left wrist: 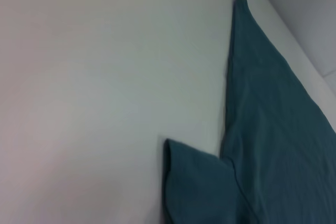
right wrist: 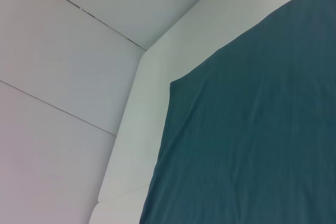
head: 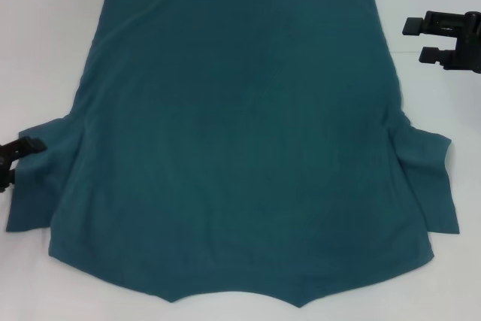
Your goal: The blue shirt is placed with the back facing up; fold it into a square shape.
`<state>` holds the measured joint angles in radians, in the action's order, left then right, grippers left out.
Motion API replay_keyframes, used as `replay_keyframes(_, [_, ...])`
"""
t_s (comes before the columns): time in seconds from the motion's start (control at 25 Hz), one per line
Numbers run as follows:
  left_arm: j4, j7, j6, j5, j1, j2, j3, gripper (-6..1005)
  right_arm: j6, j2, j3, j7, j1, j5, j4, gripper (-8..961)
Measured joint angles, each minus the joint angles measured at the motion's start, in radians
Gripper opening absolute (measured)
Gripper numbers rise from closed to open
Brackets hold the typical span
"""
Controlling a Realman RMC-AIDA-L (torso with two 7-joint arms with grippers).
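The blue shirt (head: 240, 133) lies spread flat on the white worktop (head: 45, 43), plain side up, covering most of its middle. Its straight hem runs along the far edge of the worktop, and the curved neckline sits at the near edge, so the body widens from far to near. Both short sleeves stick out sideways toward the near corners: one sleeve reaches toward the left edge, the other toward the right edge, with a soft fold where it meets the body. The cloth is mostly smooth, with only faint creases.

The left end effector (head: 15, 157) sits at the left edge of the worktop, just beside the tip of the left sleeve; only part of it shows, and whether its fingers are released or clenched cannot be told. The left wrist view shows the shirt's side edge and sleeve on bare worktop.

The right end effector (head: 422, 39) hovers near the far right corner, apart from the shirt, its two black fingers spread and holding nothing. The right wrist view shows the shirt's hem corner by the worktop's raised rim.
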<state>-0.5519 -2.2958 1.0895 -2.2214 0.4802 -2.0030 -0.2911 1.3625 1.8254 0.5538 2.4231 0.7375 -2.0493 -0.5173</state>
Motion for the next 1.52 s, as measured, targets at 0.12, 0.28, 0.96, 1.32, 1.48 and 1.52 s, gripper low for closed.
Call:
replay_keyframes(0.12, [0.009, 0.000, 0.002, 0.000, 0.005, -0.002, -0.001, 810, 0.001, 0.000, 0.000, -0.001, -0.001, 0.000, 0.000, 866])
replay_keyframes(0.28, [0.009, -0.020, 0.002, -0.002, 0.007, -0.002, -0.009, 807, 0.001, 0.000, 0.000, -0.005, -0.002, 0.000, 0.000, 866])
replay_keyframes(0.96, [-0.057, -0.016, 0.019, -0.050, 0.008, 0.002, -0.055, 360, 0.002, 0.000, -0.001, -0.018, -0.003, 0.004, 0.000, 866])
replay_keyframes(1.32, [-0.073, -0.007, 0.017, -0.059, 0.008, 0.003, -0.080, 174, -0.002, 0.000, -0.002, -0.013, -0.002, 0.005, 0.000, 866])
replay_keyframes(1.48, [-0.083, -0.006, 0.021, -0.060, 0.009, 0.004, -0.101, 78, 0.000, 0.000, -0.005, -0.012, -0.003, 0.005, 0.000, 867])
replay_keyframes(1.52, [-0.090, -0.006, 0.021, -0.061, 0.009, 0.005, -0.114, 52, 0.000, 0.000, -0.005, -0.013, -0.004, 0.004, 0.000, 867])
